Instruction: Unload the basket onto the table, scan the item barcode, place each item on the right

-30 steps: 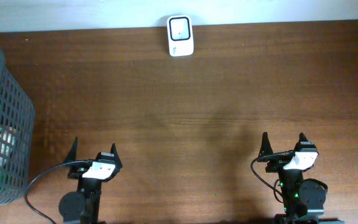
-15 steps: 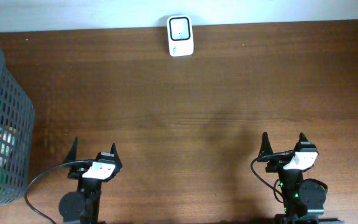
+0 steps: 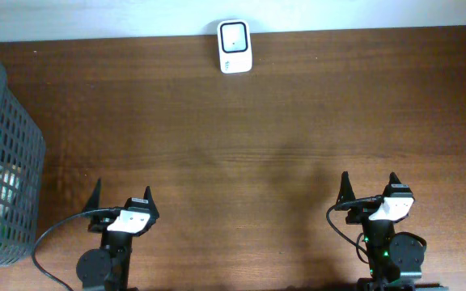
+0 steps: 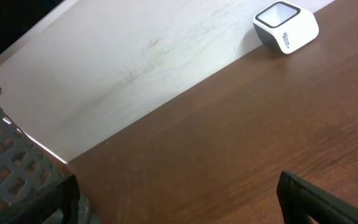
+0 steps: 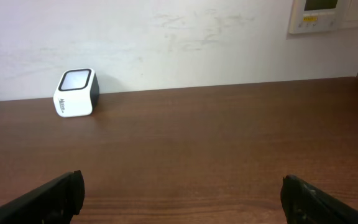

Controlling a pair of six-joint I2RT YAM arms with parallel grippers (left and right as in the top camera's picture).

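Grey basket (image 3: pixel 10 137) stands at the worktop's left edge; white scanner (image 3: pixel 235 47) sits mid far edge, probably reachable by either arm. My left claw (image 3: pixel 122 194) and right claw (image 3: pixel 369 183) gape wide, empty.

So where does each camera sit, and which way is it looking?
Overhead: above the table, looking straight down; left hand and right hand, both open, show.
Left wrist: on the left arm, low, facing the far wall and basket; its fingertips below.
Right wrist: on the right arm, facing the wall; fingertips in the bottom corners.
Shared: all three show the white scanner.
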